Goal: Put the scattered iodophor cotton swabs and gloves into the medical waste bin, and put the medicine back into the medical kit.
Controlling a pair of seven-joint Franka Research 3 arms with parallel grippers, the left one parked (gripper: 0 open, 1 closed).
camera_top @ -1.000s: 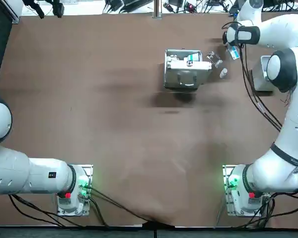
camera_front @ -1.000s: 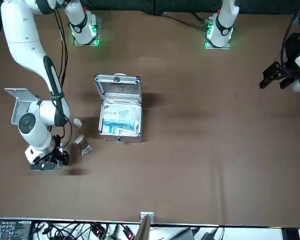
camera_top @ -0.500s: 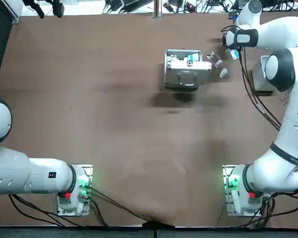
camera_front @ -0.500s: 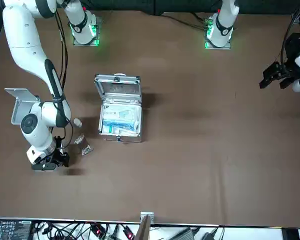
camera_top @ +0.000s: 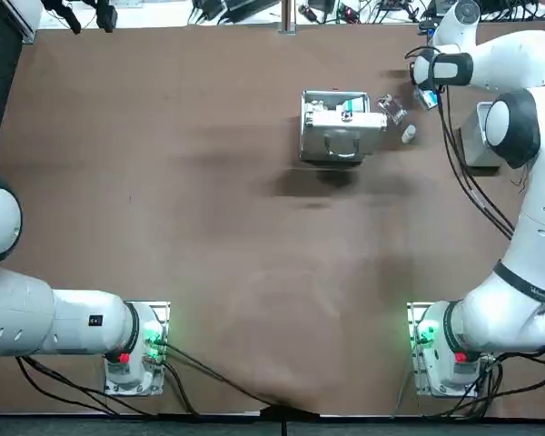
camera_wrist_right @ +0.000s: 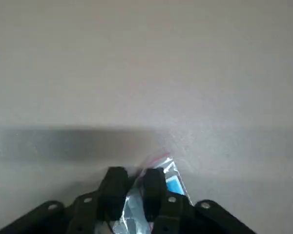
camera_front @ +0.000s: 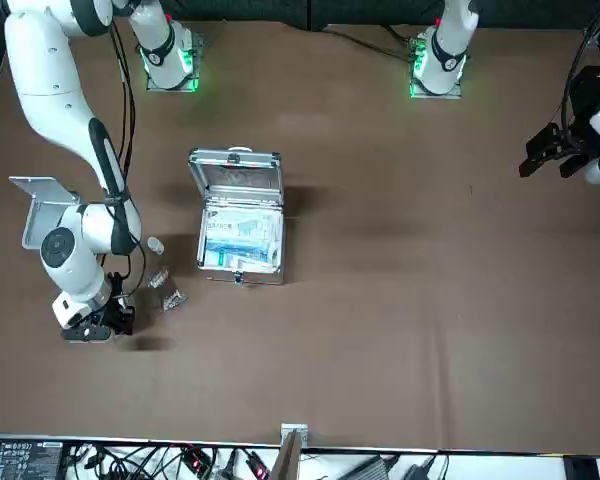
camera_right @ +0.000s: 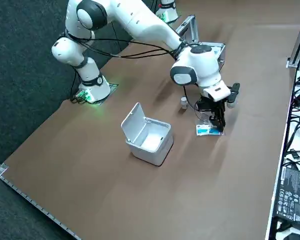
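My right gripper (camera_right: 219,124) is low at the table's far right corner, still open around a clear packet with a blue label (camera_right: 206,130). The wrist view shows the fingers (camera_wrist_right: 115,179) apart around that packet (camera_wrist_right: 174,185), which touches the table. From above, the gripper (camera_top: 423,89) hides most of the packet (camera_top: 428,99). The silver medical kit (camera_top: 338,127) stands open with boxes inside (camera_front: 240,238). A small white medicine bottle (camera_top: 408,133) and a clear plastic packet (camera_top: 392,109) lie between the kit and the gripper. The white waste bin (camera_right: 149,135) has its lid up.
The bin (camera_top: 477,136) sits at the right edge, partly under my right arm. Cables and equipment (camera_right: 292,185) run along the table's far edge. Brown tabletop (camera_top: 209,209) stretches left of the kit.
The right wrist has shifted only slightly. The gripper stays low on the blue-labelled packet, and the kit, bottle and clear packet have not moved.
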